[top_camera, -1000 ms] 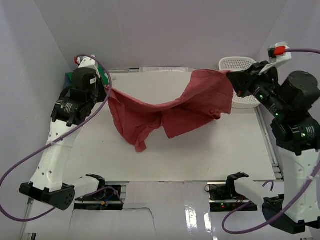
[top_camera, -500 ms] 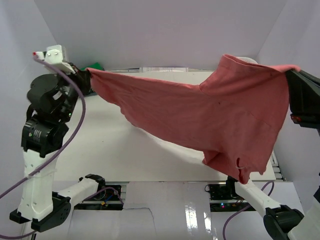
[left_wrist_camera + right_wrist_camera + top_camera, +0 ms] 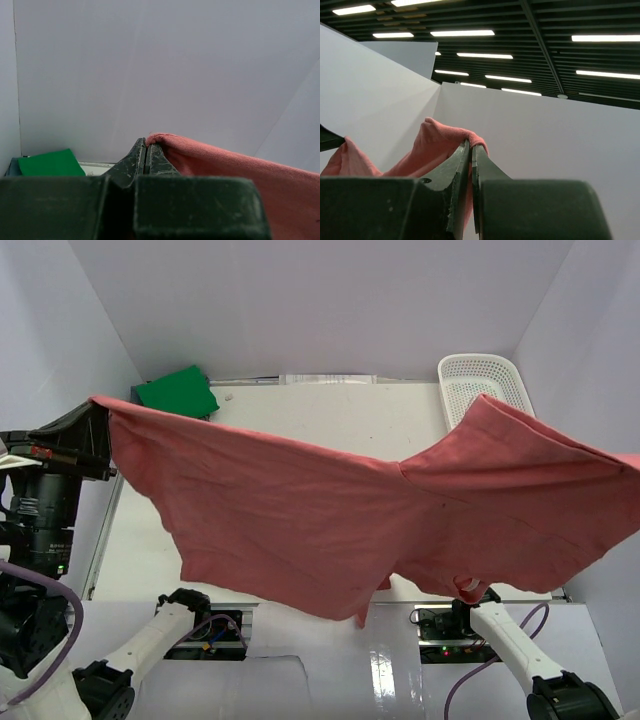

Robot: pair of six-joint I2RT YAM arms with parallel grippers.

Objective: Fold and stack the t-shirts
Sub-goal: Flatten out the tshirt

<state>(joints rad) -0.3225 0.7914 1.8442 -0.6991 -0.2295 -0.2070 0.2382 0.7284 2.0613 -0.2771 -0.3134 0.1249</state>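
Observation:
The brick-red t-shirt point(image 3: 330, 510) hangs spread wide in the air, high above the table and close to the top camera. My left gripper point(image 3: 100, 410) is shut on its left corner; the left wrist view shows the jaws point(image 3: 145, 145) pinching the red cloth point(image 3: 225, 165). My right gripper is off the right edge of the top view; the right wrist view shows it point(image 3: 471, 147) shut on red cloth point(image 3: 435, 145). The folded green t-shirt point(image 3: 178, 392) lies at the table's far left corner, also seen in the left wrist view point(image 3: 47, 164). The blue-grey shirt shows partly under the green one.
A white lattice basket point(image 3: 480, 380) stands at the far right of the table point(image 3: 330, 410). White walls enclose the table on three sides. The red shirt hides most of the table's middle and front.
Both grippers have risen and moved apart with the red shirt, raising it higher and stretching it wide. The green shirt and basket have come back into view.

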